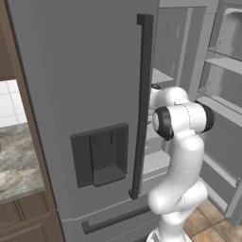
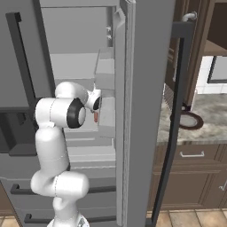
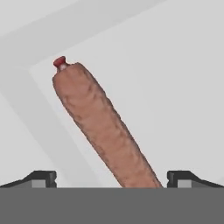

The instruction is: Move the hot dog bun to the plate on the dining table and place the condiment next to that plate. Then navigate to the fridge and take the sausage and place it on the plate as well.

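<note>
Sausage pickup inside the fridge

Left base view: one tall grey steel fridge (image 1: 85, 118), right door open, arm reaching in. Right base view: a reddish bit shows just below the gripper. Hand view: one slim reddish-brown sausage (image 3: 103, 127) on a pale shelf, running from 11 to 5 o'clock between the fingertips of the gripper (image 3: 111, 177), jaws apart; closing seems next.

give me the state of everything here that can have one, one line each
tall grey steel French-door fridge: left door with the dispenser panel shut, right door swung open
slim reddish-brown sausage: lying on a pale fridge shelf, between the finger tips, not gripped
two-finger gripper: open, one finger on either side of the sausage
</note>
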You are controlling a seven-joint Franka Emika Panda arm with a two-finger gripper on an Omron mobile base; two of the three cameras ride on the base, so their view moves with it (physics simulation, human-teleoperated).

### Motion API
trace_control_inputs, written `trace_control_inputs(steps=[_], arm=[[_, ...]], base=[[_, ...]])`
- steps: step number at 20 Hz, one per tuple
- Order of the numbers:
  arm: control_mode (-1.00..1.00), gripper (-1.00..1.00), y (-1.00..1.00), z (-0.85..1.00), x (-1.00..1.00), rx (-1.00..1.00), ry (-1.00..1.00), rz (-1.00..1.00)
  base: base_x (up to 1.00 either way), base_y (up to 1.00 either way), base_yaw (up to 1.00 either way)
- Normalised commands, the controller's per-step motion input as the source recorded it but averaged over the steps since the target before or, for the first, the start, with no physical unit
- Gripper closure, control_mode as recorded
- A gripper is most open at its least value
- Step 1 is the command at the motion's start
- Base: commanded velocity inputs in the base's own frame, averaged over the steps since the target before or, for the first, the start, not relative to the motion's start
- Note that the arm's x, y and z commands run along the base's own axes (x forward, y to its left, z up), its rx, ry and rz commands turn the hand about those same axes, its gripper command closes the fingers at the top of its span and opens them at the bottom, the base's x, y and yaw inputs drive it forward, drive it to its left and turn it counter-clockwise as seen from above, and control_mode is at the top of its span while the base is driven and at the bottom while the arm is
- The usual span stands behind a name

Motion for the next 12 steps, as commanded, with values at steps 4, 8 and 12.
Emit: trace_control_inputs(steps=[4,8,12], arm=[[-1.0,-1.0,0.0,-0.59,0.43,0.08,0.04,0.0],[-1.0,-1.0,0.0,-0.65,0.01,0.04,0.05,0.01],[-1.0,-1.0,0.0,-0.6,-0.48,0.0,0.0,0.07]], base=[[0.0,0.0,0.0],[0.0,0.0,0.0],[0.0,0.0,0.0]])
